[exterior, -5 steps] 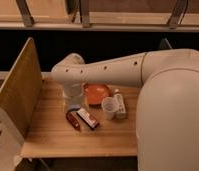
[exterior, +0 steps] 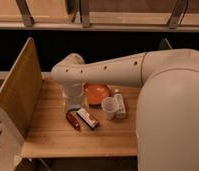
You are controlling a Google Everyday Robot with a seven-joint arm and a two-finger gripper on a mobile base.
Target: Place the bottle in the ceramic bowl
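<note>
Mid-frame, the gripper (exterior: 75, 105) hangs over the surface (exterior: 53, 136), just left of the bowl (exterior: 96, 93); the bottle (exterior: 120, 104) lies just right of the cup (exterior: 109, 108).

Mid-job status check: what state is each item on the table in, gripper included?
ceramic bowl: upright, nothing seen inside.
white cup: upright, mouth up.
bottle: on the table beside the white cup, outside the ceramic bowl.
red-and-white packet: lying flat.
gripper: high over the table, left of the ceramic bowl, away from the bottle.

Pincer (exterior: 74, 103) left of ceramic bowl (exterior: 96, 92), cup (exterior: 109, 107) before it, bottle (exterior: 120, 104) just right of cup, packet (exterior: 88, 118) before pincer.
</note>
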